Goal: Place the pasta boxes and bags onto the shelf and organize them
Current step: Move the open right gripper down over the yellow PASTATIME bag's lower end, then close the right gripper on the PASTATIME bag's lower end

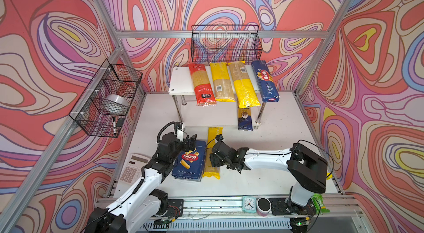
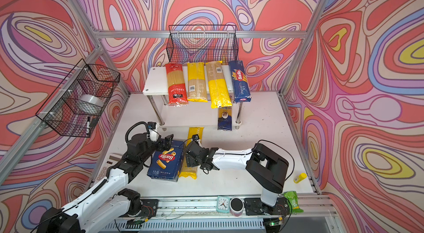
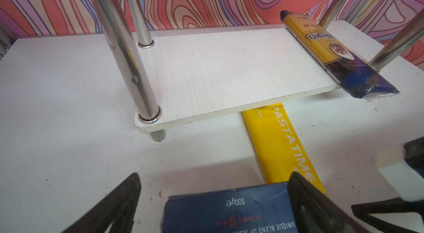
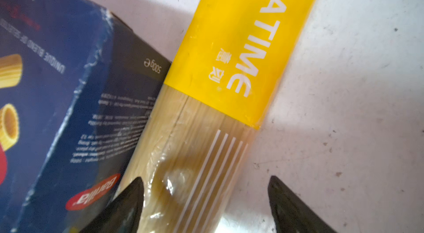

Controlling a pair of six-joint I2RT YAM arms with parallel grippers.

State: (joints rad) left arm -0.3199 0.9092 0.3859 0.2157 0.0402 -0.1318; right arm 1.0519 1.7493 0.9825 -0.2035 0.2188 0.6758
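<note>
The wide blue rigatoni box (image 1: 190,160) lies on the table beside the yellow PASTATIME bag (image 1: 214,133). My left gripper (image 1: 191,142) is open over the box's far end (image 3: 229,211); neither finger touches it. My right gripper (image 4: 205,178) is open astride the bag's clear window (image 4: 183,151), one fingertip between bag and box. On the shelf's top board (image 1: 180,80) lie a red bag (image 1: 202,85), two yellow bags (image 1: 221,82) (image 1: 244,87) and the spaghetti box (image 1: 265,81). A dark blue bag (image 1: 245,118) lies on the lower board (image 3: 218,71).
A black wire basket (image 1: 226,43) hangs behind the shelf, and another (image 1: 105,99) on the left wall holds a tape roll. A calculator (image 1: 132,170) lies by the left arm. A clock (image 1: 249,204), a jar (image 1: 263,205) and a green packet (image 1: 320,202) sit on the front rail.
</note>
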